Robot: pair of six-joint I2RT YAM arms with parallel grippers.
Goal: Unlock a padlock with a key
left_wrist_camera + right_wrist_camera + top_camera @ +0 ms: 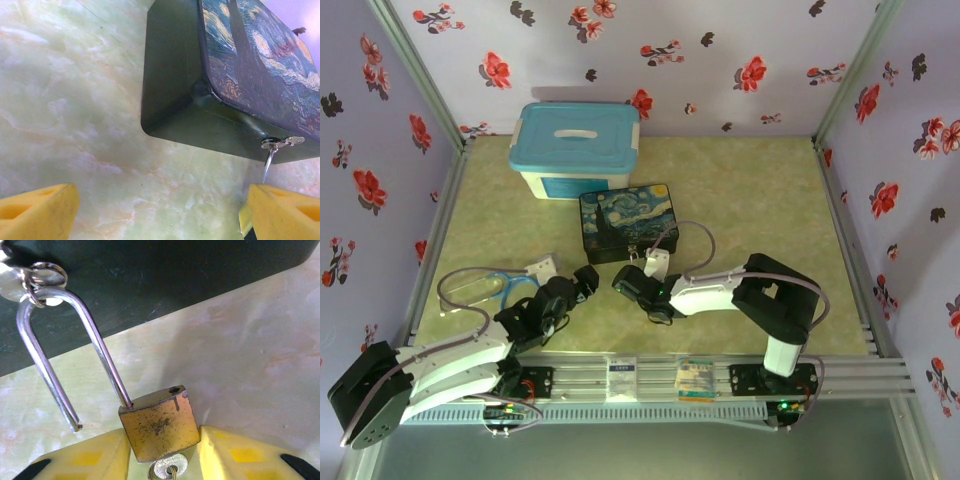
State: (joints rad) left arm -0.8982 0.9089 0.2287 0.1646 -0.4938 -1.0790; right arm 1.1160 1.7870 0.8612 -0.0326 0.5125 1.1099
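The right gripper [162, 452] is about to clamp the padlock [159, 429]: its yellow fingers [240, 457] are part open on both sides of the scuffed brass body. The key [168, 467] is sitting in the underside of that body, and only its silver head is showing between the fingers at the bottom edge of the right wrist view.

The shackle [102, 355] is standing open. One leg is seated in the body while the other is hanging free beside it, and the empty hole on top of the body is uncovered. The bend of the shackle is hooked through a small metal ring [47, 275] on the dark front wall of the painted box [175, 280], so the padlock is hanging from the box just above the table [75, 100].

The left gripper [160, 215] is hovering over the bare table near the box's front corner with its jaws spread wide and nothing between them.

In the top view the two grippers are facing each other in front of the box, close together. A blue-lidded container [575, 140] is standing behind the box, near the back wall.
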